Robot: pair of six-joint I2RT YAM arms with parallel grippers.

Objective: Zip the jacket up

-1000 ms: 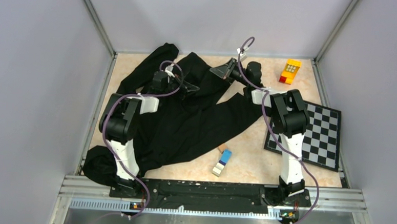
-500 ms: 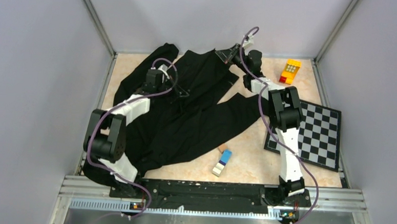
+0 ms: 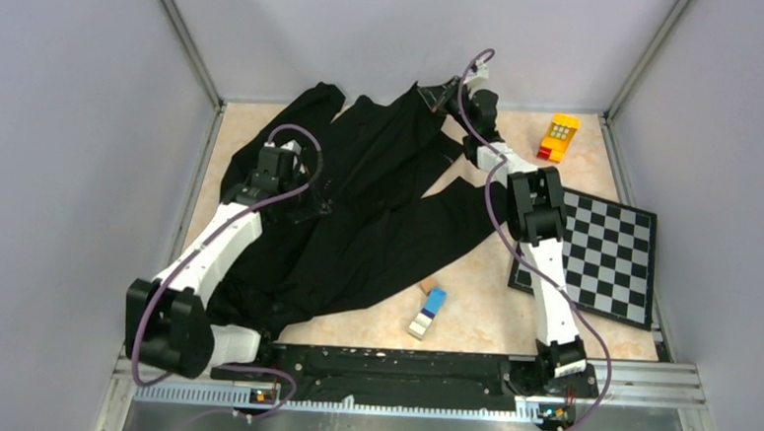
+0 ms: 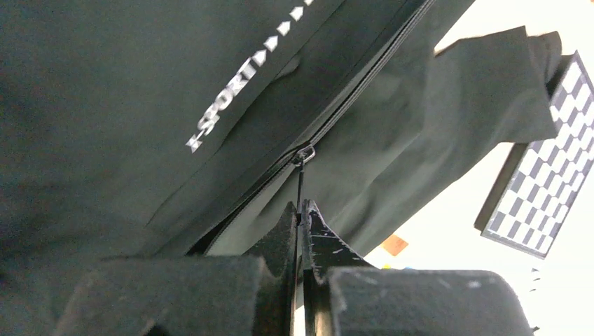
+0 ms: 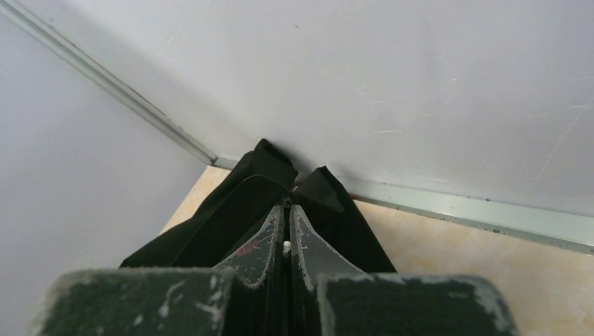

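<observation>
Grey walls [image 3: 65,159] enclose a beige tabletop [image 3: 493,290]; the large rumpled black fabric jacket [image 3: 378,225] lies from 9 to 12 o'clock. We find the left gripper [image 4: 300,213] clenched on its thin dark zipper pull [image 4: 300,185], and the right gripper [image 5: 286,210] clamped on its 12 o'clock edge. We judge the pull may slip free if slack fabric jams the slider [image 4: 303,155].

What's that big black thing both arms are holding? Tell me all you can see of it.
It is a black jacket of thin, smooth-looking fabric, spread rumpled over the left and far side of the table, sleeves sprawling. White SPORT lettering with small arrows runs beside its zip. The left gripper pinches the thin zipper pull leading from the slider; the right gripper pinches its far end, raised near the back wall.
</observation>
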